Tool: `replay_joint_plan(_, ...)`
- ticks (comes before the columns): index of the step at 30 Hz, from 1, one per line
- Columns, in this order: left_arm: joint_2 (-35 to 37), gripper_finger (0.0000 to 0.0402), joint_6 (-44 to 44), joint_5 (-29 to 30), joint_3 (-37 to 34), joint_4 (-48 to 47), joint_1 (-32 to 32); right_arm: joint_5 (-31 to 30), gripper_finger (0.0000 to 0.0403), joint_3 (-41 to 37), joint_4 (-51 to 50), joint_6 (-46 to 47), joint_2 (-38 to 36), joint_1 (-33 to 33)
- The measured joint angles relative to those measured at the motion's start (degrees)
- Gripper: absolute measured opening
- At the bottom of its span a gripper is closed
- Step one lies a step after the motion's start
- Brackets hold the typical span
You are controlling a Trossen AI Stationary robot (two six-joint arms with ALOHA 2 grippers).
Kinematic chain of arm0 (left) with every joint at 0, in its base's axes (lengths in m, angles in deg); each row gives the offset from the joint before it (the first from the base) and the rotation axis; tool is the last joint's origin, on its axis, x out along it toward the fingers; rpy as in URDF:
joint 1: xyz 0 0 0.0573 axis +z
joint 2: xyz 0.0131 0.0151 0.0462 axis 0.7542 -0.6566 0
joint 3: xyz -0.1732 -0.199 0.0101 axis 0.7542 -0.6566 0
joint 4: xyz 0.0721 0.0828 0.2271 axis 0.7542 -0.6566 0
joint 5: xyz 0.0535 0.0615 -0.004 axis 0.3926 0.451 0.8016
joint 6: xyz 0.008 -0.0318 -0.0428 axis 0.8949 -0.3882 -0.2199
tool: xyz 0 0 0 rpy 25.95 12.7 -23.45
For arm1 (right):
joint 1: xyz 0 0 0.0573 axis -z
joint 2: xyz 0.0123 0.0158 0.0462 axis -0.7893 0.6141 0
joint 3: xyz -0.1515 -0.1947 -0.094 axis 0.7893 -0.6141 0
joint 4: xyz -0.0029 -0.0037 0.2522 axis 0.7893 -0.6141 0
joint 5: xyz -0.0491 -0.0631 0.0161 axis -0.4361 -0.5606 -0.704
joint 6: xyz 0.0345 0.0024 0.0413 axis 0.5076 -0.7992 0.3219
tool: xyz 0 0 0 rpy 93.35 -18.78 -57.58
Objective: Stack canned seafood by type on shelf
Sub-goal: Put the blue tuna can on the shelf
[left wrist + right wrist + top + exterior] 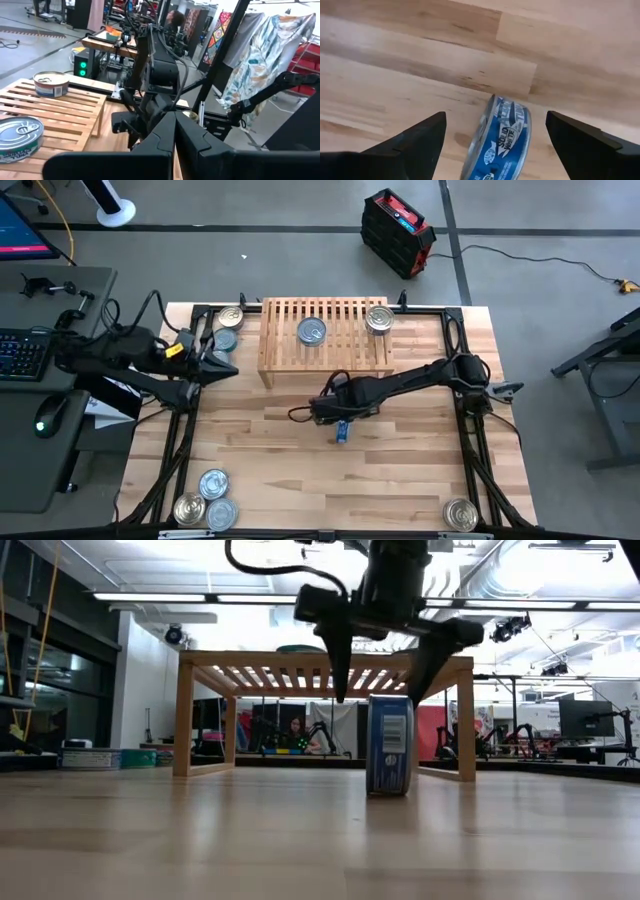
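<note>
A blue-labelled tin [342, 430] stands on its edge on the tabletop, in front of the shelf [325, 358]. My right gripper [385, 690] is open and hangs just above it. Its fingers stand either side of the tin [389, 745] without touching, with wide gaps in the right wrist view around the tin [501, 140]. On the shelf lie a bluish-lidded tin [311, 330] and a silver-gold tin [379, 318]. My left gripper [225, 368] is shut and hovers left of the shelf, holding nothing.
Three tins [229, 326] lie flat beside the shelf's left end. Three tins [207, 502] sit at the near left corner and one tin [460, 514] at the near right corner. Bare wood lies between the upright tin and the near edge.
</note>
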Motion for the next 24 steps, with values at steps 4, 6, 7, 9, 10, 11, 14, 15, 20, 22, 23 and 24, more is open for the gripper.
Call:
replay_joint_plan(4,0.04,0.0000,-0.14,-1.26,0.00,-0.41,0.00,-0.47,0.0334,2.06,-1.56,10.80,0.00,-3.21)
replay_joint_plan(6,0.04,0.0000,-0.76,-1.48,0.00,-0.46,0.00,-0.90,0.0334,2.22,-1.53,16.79,0.00,-5.03)
replay_joint_plan(7,0.04,0.0000,-1.08,-1.53,0.00,-0.49,0.00,-0.92,0.0334,2.06,-1.61,19.49,0.00,-5.99)
replay_joint_plan(9,0.04,0.0000,-1.12,-1.53,0.00,-0.66,0.00,-1.28,0.0334,1.56,-2.28,24.65,0.00,-7.74)
replay_joint_plan(10,0.01,0.0000,-1.14,-1.53,0.00,-0.73,0.00,-1.61,0.0334,1.32,-2.55,26.91,0.00,-8.51)
replay_joint_plan(11,0.00,0.0000,-1.14,-1.53,0.00,-0.73,0.00,-2.20,0.0334,1.13,-2.82,28.93,0.00,-9.11)
replay_joint_plan(14,0.00,0.0000,-1.21,-1.53,0.00,-0.73,0.00,-4.54,0.0334,0.83,-3.13,33.10,0.02,-10.35)
replay_joint_plan(15,0.00,0.0000,-1.44,-1.53,0.00,-0.73,0.00,-4.81,0.0334,0.83,-2.85,33.37,0.03,-10.50)
replay_joint_plan(20,0.00,0.0000,-2.91,-1.53,0.00,-0.73,0.00,-4.95,0.0334,0.83,-0.01,30.84,1.60,-9.88)
replay_joint_plan(22,0.00,0.0000,-3.04,-1.53,0.00,-0.73,-0.01,-4.66,0.0334,0.83,0.67,29.45,2.71,-9.26)
replay_joint_plan(23,0.00,0.0000,-3.09,-1.53,0.00,-0.73,-0.02,-4.62,0.0334,0.83,0.67,28.90,3.26,-8.91)
replay_joint_plan(24,0.00,0.0000,-3.32,-1.53,0.00,-0.73,-0.02,-4.57,0.0334,0.83,0.56,28.32,3.89,-8.56)
